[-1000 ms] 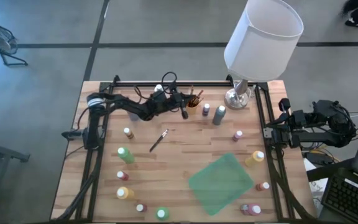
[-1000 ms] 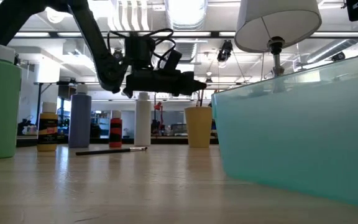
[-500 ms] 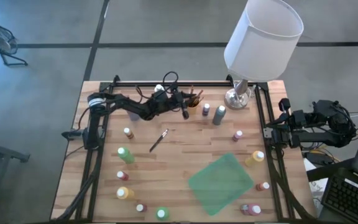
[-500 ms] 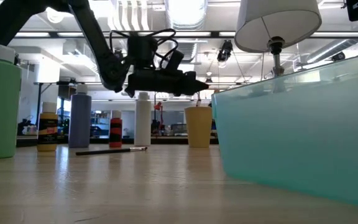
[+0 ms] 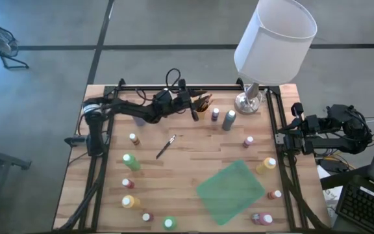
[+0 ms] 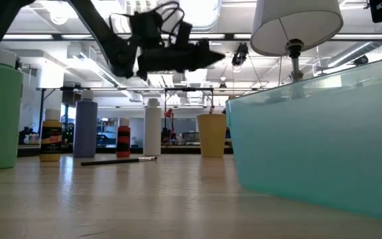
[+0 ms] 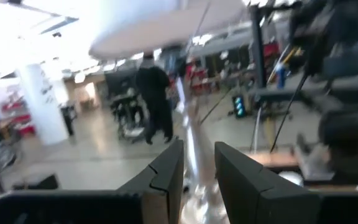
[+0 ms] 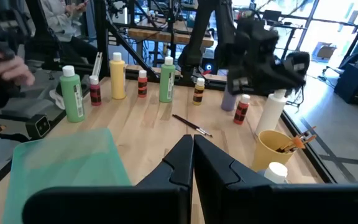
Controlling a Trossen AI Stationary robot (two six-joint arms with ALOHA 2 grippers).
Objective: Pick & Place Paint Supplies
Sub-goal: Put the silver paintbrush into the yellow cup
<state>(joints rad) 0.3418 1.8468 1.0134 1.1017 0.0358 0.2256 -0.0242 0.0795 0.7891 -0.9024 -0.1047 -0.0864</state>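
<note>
Wooden slat table [image 5: 187, 156], open workshop floor beyond it. I log this station as follows.

- Left gripper [image 5: 193, 112] — at the rear of the table, beside the yellow cup [image 5: 202, 114], which has brush handles standing in it. In the low view it hangs well above the cup's rim. In its own wrist view the fingers [image 7: 166, 171] stand slightly parted, and I can make out nothing held between them.
- Right gripper [image 8: 192, 149] — parked off the right edge of the table, fingers pressed together, empty.
- Loose brush [image 5: 166, 146] — lies flat on the boards, towards the front of the table from the left gripper and well apart from it. Its long axis runs on a diagonal in the high view, from front-left to rear-right. Nothing touches it.
- Paint bottles — scattered. A green bottle [image 5: 131, 162] and smaller ones stand down the left side. A grey bottle and a smaller purple one stand near the cup, and more line the right and front edges.
- Teal tray [image 5: 230, 190] — front right of centre, with nothing in it that I can see.
- Lamp [image 5: 274, 39] — rear right corner, not part of the job.

My judgement: the brush falls to the left arm, which is much the nearer. The jaws would have to close across that diagonal, so the wrist needs turning square to the handle before it goes down.
</note>
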